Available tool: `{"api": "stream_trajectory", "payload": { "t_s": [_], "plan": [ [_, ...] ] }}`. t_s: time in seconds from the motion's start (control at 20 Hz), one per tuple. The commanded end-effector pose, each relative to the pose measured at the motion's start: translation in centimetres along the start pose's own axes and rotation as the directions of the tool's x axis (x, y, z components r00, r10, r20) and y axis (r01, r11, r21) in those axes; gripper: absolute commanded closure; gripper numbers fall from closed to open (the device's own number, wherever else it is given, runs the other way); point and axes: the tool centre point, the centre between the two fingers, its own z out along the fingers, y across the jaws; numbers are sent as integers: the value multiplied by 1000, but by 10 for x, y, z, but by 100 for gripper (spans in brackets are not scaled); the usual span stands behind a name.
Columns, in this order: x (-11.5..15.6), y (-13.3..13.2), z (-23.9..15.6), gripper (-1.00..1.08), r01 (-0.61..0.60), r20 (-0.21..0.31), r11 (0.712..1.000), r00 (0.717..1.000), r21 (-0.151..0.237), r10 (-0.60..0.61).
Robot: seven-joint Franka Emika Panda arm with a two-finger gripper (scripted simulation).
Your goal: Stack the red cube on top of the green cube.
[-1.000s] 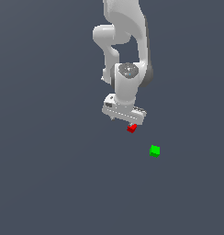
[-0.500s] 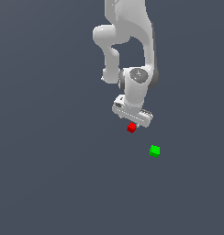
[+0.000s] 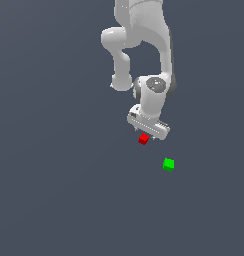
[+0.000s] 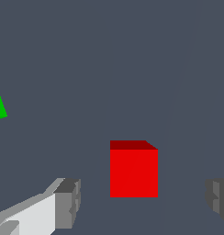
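The red cube [image 4: 133, 172] sits between the spread fingers of the gripper [image 4: 143, 202], untouched, green cube [image 3: 168, 164] at four o'clock.

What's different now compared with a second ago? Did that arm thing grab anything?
The tool has shifted toward the exterior view's right and down, so it now sits over the red cube. It has not grabbed anything: in the wrist view its fingers stand apart on either side of the red cube, not touching it. The red cube and the green cube stayed where they were.
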Motion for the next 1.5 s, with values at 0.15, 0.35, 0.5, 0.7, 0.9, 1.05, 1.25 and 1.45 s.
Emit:
{"api": "stream_trajectory", "payload": {
  "t_s": [0.15, 0.35, 0.5, 0.7, 0.9, 1.05, 1.25, 1.45],
  "plan": [
    [-1, -1, 2, -92, -2, 0, 1000, 1000, 0, 2],
    [-1, -1, 11, -92, -3, 0, 1000, 1000, 0, 3],
    [-1, 0, 24, -92, -4, 0, 1000, 1000, 0, 4],
    [-1, -1, 41, -92, -5, 0, 1000, 1000, 1, 5],
    [-1, -1, 50, -92, -5, 0, 1000, 1000, 1, 5],
    [0, -1, 51, 108, -6, 0, 1000, 1000, 1, 6],
    [0, -1, 51, 108, -6, 0, 1000, 1000, 1, 6],
    [0, -1, 51, 108, -6, 0, 1000, 1000, 1, 6]
  ]
}}
